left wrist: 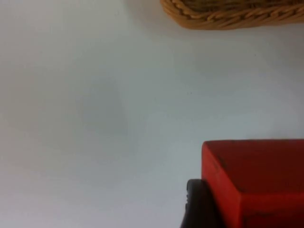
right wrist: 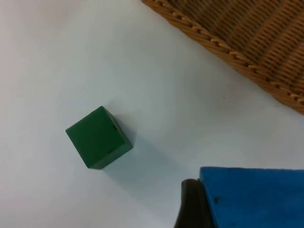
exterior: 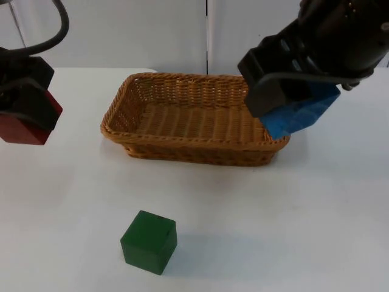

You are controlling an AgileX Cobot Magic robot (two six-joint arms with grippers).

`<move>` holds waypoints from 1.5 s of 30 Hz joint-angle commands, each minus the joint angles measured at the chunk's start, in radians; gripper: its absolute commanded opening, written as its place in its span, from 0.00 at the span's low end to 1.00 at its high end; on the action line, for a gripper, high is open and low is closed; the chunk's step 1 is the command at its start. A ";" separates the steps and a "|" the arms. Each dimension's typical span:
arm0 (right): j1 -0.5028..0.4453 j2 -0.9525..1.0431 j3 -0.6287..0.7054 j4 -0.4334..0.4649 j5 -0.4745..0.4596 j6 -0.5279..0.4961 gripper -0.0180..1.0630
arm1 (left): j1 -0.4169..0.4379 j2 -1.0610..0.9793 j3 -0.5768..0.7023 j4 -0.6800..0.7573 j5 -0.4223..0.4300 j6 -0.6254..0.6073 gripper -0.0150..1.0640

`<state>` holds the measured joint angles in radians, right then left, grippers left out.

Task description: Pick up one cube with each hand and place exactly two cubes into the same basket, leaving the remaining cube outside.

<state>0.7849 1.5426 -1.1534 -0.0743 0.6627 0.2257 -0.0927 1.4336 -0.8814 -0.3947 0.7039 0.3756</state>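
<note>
My left gripper [exterior: 27,115] hangs at the table's far left, shut on a red cube [exterior: 24,129], well left of the wicker basket [exterior: 130,131]. The left wrist view has the red cube [left wrist: 256,183] close up and the basket's rim [left wrist: 228,16] beyond it. My right gripper [exterior: 292,109] is shut on a blue cube [exterior: 301,114] and hovers over the basket's right end. A green cube [exterior: 149,241] rests on the table in front of the basket; the right wrist view holds this green cube [right wrist: 97,137], the blue cube [right wrist: 254,197] and the basket [right wrist: 247,33].
The white table ends at a grey partition wall [exterior: 152,30] right behind the basket. Open table surface lies around the green cube and between the basket and the left gripper.
</note>
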 commanded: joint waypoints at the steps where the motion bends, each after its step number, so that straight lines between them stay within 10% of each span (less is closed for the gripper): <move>1: 0.007 -0.011 -0.002 -0.009 -0.030 -0.017 0.01 | -0.007 -0.009 -0.001 -0.013 -0.003 -0.007 0.01; 31: -0.197 -0.011 -0.004 -0.047 -0.132 -0.048 0.01 | -0.007 0.058 -0.085 -0.215 -0.036 0.148 0.01; 45: -0.197 0.294 -0.381 -0.044 0.061 -0.161 0.01 | -0.096 0.231 -0.215 -0.221 -0.113 0.201 0.01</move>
<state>0.5930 1.7859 -1.4630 -0.1194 0.6942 0.0942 -0.1825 1.6491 -1.0780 -0.5960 0.6119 0.5638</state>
